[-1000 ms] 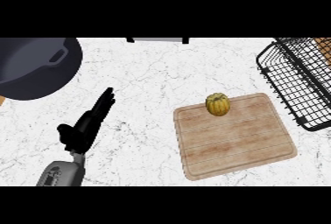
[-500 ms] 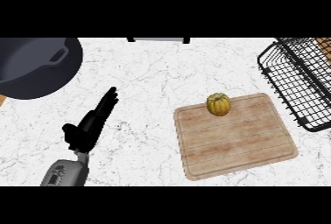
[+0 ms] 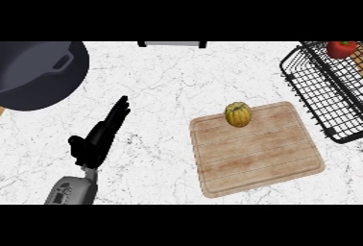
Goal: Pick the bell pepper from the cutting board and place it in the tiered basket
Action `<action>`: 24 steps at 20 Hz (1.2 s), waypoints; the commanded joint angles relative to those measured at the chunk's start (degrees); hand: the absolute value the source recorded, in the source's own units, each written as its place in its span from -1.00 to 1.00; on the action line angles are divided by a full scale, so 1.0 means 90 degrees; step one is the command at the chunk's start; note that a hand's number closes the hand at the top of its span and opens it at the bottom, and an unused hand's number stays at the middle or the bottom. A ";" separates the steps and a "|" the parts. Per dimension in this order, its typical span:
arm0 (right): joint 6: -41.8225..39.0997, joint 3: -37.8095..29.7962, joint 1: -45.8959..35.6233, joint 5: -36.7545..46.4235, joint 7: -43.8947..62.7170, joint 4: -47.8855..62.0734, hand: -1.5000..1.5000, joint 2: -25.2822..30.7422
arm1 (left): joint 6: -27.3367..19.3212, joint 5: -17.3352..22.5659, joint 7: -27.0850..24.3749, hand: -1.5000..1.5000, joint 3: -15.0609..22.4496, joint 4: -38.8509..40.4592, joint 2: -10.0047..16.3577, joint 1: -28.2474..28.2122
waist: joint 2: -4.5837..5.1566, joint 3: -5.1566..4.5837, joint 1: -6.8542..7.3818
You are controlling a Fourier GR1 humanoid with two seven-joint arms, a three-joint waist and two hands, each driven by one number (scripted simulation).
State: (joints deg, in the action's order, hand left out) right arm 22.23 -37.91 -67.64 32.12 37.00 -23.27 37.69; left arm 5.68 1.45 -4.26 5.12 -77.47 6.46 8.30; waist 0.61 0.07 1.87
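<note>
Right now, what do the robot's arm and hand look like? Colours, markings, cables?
Only the left hand shows: black, with slim fingers and a thumb. Its forearm is grey and blocky, with small dark slot-like marks, narrowing to the wrist. No cables visible. The right hand is out of view.

The robot's left hand (image 3: 93, 143) is black all over, with slim, tapering fingers (image 3: 115, 114) and a short, blunt thumb (image 3: 75, 142). A narrow pale-grey wrist (image 3: 90, 169) joins it to a rounded grey forearm (image 3: 71, 191) bearing small dark slot-like markings.
</note>
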 commanded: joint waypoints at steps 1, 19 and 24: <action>0.0786 -0.0109 0.0208 -0.0108 -0.0410 -0.0097 -1.00 -0.0061 | -0.0053 -0.0109 0.0010 0.00 0.0152 -0.0427 -0.0027 -0.0415 | -0.0021 -0.0001 -0.0005; 0.2086 -0.0129 0.2592 0.0215 0.0319 -0.3542 -1.00 0.1010 | -0.0139 0.0096 -0.0095 0.00 -0.0447 -0.0096 0.0191 -0.0586 | -0.0272 -0.0025 -0.0794; 0.1227 -0.0537 0.4086 -0.0301 0.0665 -0.5098 -1.00 0.0898 | -0.0202 -0.0025 -0.0181 0.00 -0.0278 -0.0398 0.0107 -0.0893 | -0.0286 -0.0023 -0.0858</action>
State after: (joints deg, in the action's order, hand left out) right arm 38.17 -40.50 -39.04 32.30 40.53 -59.31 45.96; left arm 4.32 2.01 -5.12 1.76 -79.64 7.89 2.08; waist -1.83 -0.13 -5.35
